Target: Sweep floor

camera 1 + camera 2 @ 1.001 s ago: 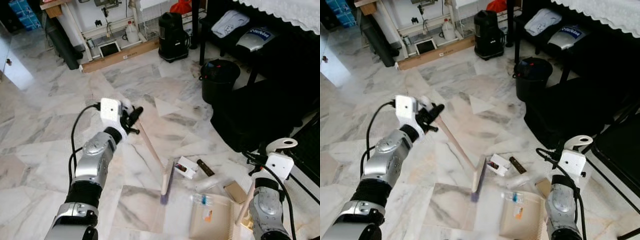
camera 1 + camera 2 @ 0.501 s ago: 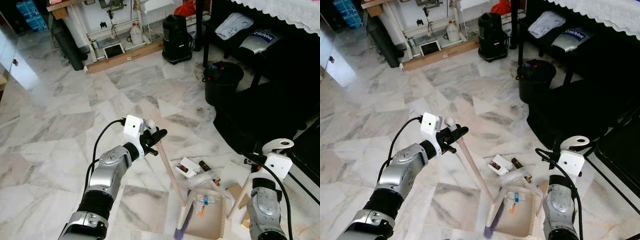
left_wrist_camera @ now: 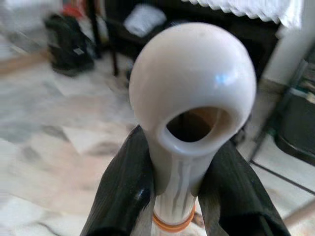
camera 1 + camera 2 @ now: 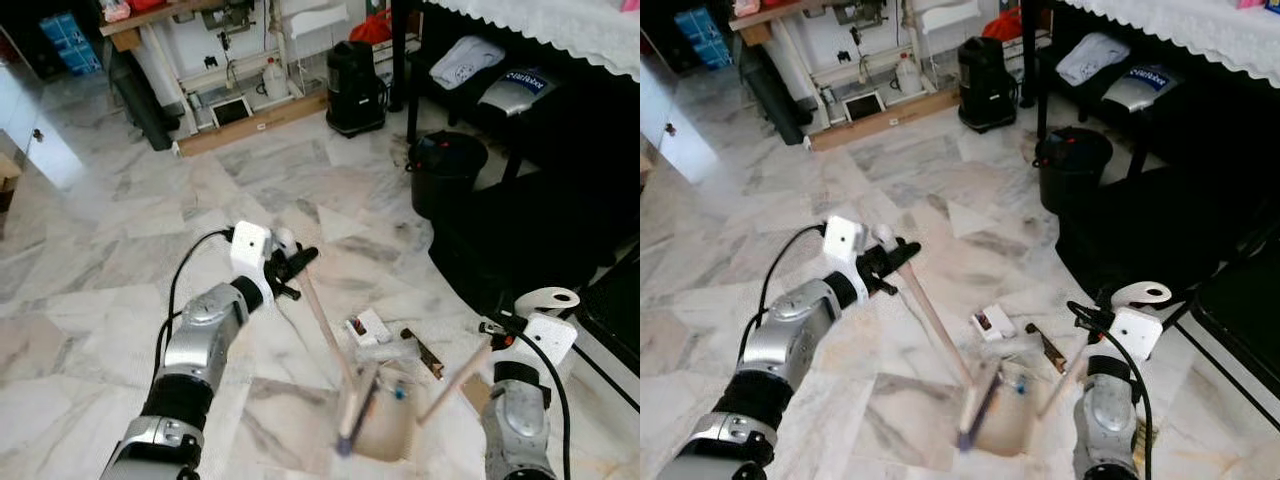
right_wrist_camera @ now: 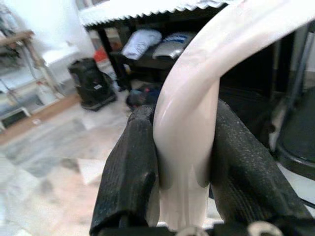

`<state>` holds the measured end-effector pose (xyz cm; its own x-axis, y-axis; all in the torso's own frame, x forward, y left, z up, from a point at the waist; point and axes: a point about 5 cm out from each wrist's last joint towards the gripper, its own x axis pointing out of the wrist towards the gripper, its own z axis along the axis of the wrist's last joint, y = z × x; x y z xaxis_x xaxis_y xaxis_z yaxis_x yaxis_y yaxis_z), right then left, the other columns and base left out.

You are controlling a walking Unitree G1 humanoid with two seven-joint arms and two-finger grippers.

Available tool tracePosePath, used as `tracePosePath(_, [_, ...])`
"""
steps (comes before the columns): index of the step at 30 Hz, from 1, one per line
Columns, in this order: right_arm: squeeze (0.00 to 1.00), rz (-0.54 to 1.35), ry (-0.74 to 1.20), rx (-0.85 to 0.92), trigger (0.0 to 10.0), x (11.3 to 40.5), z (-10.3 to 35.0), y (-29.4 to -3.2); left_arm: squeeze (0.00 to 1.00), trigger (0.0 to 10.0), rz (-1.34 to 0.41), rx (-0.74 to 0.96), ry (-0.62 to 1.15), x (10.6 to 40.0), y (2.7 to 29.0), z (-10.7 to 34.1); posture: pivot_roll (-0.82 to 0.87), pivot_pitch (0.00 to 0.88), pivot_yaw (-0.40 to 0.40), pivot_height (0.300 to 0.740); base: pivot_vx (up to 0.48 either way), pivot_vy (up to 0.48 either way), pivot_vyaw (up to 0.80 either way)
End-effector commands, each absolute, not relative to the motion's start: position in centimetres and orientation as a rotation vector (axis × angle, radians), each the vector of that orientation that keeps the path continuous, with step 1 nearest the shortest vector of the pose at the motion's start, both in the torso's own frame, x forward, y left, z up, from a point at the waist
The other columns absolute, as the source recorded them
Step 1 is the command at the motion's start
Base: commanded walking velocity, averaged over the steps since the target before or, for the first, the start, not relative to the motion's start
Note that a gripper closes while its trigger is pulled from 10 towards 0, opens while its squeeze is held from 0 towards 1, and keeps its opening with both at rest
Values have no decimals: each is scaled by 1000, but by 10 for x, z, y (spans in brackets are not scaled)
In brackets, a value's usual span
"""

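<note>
Left claw [image 4: 290, 268] is clamped on the white knob end of the long pale wooden-handled broom [image 4: 325, 325], whose blurred purple-tipped head [image 4: 352, 410] rests against the beige plastic dustpan [image 4: 385, 425] on the grey-veined marble floor [image 4: 120, 260], with the right claw [image 4: 500, 340] gripping the dustpan's handle near a small white box [image 4: 365, 326]. Left wrist view shows two black fingers [image 3: 123, 196] squeezing the broom's rounded white tip [image 3: 192, 93]. Right wrist view shows black fingers [image 5: 130, 172] closed around the dustpan's curved white handle [image 5: 192, 128].
</note>
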<state>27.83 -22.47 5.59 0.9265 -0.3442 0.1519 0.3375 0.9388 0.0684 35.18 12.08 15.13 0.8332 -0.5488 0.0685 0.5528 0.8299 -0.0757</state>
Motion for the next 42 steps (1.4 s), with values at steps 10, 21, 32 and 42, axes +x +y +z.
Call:
tracePosePath(10, [0, -317, -297, 37, 10000, 280, 85, -228, 0, 10000, -485, -126, -167, 354, 137, 167, 1, 0, 144, 740, 0, 0, 0])
tracePosePath(21, [0, -302, -344, 63, 10000, 284, 103, -225, 0, 10000, -257, 25, -313, 360, 152, 183, -16, 0, 128, 740, 0, 0, 0])
tracePosePath(32, [0, -264, -359, 56, 10000, 295, 118, -214, 0, 10000, -202, 102, -300, 354, 152, 160, -18, 0, 89, 740, 0, 0, 0])
tracePosePath(42, [0, -249, -366, 22, 10000, 297, 126, -218, 0, 10000, -176, 82, -237, 344, 149, 133, -29, 0, 70, 740, 0, 0, 0])
